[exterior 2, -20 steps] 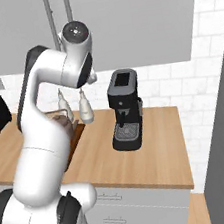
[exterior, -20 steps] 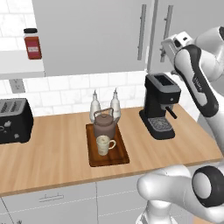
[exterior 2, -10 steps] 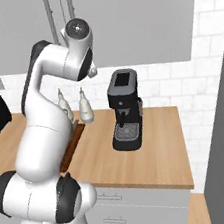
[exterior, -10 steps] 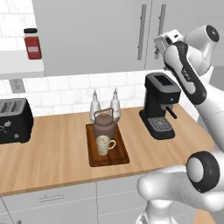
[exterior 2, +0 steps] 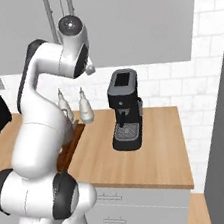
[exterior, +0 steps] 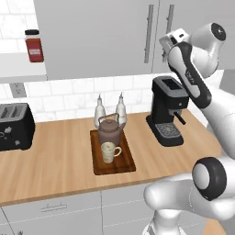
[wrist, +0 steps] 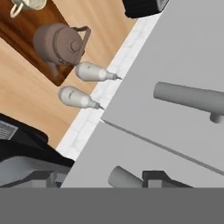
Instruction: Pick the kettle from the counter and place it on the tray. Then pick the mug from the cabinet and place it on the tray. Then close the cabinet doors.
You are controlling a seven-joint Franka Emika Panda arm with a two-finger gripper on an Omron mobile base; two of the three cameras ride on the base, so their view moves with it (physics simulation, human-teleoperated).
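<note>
The brown kettle and the cream mug both stand on the dark tray on the counter. Seen from the hand, the kettle sits on the tray far below, and the mug is cut by the top edge. Both cabinet doors are flush shut, their bar handles side by side. My gripper is up against the right door beside its handle, open and holding nothing. One dark fingertip shows next to a handle bar.
Two white bottles stand behind the tray by the wall. A black coffee machine is to its right and a black toaster at the far left. A red jar sits on an open shelf at upper left.
The hand has swung left and in toward the right door's handle. Kettle, mug and tray have not moved, and the right door, ajar before, is now pushed shut.
</note>
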